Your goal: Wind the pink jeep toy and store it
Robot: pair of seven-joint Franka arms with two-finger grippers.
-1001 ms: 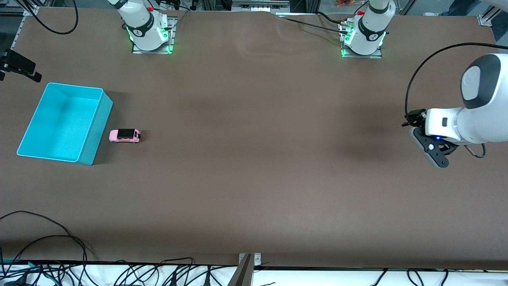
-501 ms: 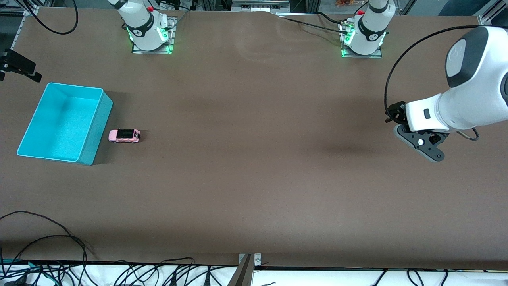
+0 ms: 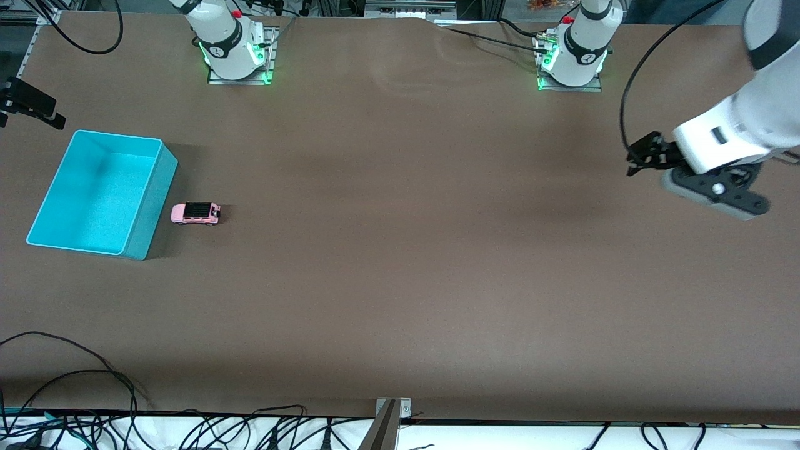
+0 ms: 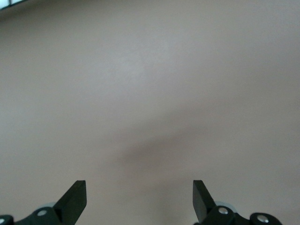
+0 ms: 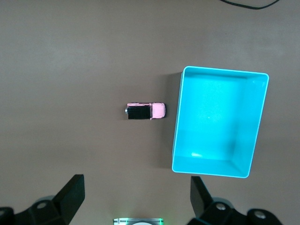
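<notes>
The pink jeep toy [image 3: 196, 213] sits on the bench [image 3: 400, 281] just beside the turquoise bin [image 3: 153, 200], on the bin's side toward the left arm's end, untouched and not yet wound. My worry is its size: a slightly off-centre pinch could skid it into the bin wall or tip it, and rolling it back to wind it could run it against that wall. The right gripper [image 5: 136, 199] hangs high above the jeep and bin, fingers spread and empty. The left gripper [image 3: 647, 156] is over bare bench well apart from the bin, also spread and empty, too distant to help.
</notes>
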